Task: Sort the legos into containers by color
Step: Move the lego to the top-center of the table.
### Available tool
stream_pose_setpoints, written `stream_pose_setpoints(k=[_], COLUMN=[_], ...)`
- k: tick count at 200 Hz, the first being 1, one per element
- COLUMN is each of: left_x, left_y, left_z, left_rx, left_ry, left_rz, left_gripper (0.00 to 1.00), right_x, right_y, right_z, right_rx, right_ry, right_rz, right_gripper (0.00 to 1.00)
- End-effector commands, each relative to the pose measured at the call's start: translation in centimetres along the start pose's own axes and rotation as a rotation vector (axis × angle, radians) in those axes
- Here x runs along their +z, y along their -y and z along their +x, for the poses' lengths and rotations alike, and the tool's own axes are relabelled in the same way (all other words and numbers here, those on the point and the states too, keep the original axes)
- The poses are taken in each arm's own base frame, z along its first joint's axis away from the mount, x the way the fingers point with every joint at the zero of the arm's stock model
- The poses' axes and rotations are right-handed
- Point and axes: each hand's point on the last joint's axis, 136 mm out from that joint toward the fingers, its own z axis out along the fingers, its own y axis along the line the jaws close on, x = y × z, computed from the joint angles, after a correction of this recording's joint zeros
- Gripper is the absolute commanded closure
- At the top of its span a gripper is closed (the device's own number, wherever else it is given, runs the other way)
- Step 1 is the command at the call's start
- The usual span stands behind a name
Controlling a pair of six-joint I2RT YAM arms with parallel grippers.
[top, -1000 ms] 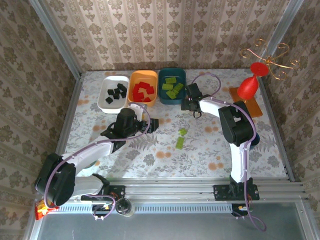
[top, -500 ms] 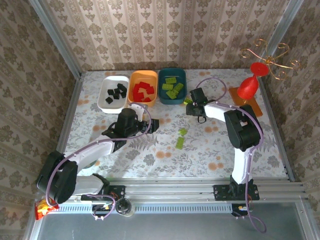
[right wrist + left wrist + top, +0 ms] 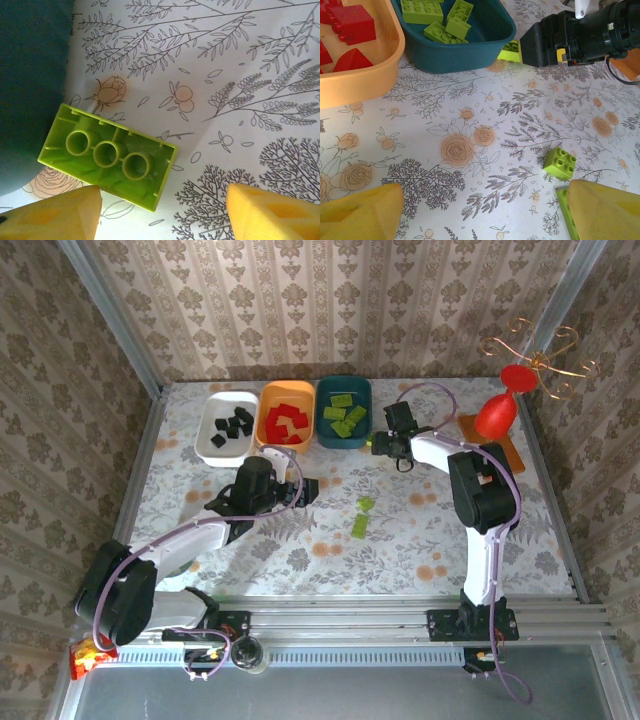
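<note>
While three green legos (image 3: 358, 526) lie loose on the table, the rest sit sorted. My left gripper (image 3: 482, 192) and right gripper (image 3: 164, 192) gape empty

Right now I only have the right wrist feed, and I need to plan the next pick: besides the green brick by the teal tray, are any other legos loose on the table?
Observer: Yes, two. A small square green brick and an oblong green brick lie on the table, nearer the arms.
Operator: Is the other arm busy?
Observer: No. The left gripper hangs open and empty, right by those two.
</note>
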Motion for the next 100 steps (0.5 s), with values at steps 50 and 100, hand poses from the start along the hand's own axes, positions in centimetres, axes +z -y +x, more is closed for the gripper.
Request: stream_pose_setpoints(k=[50,100], left_x=[-0.1,0.0], left_y=[0.1,0.1], left_z=[-0.4,-0.4], left_rx=[0.013,0.010], left_ry=[0.013,0.010], left_rz=[0.002,0.003], left_gripper=[0.14,0.14], right_x=[0.3,0.0], right_y=[-1.0,-1.9], right_z=[0.4,0.3], right_rx=[0.020,0.069], right_ry=[-0.063,-0.049], right_rz=[-0.107,-0.168], right_gripper=[0.32,0.24])
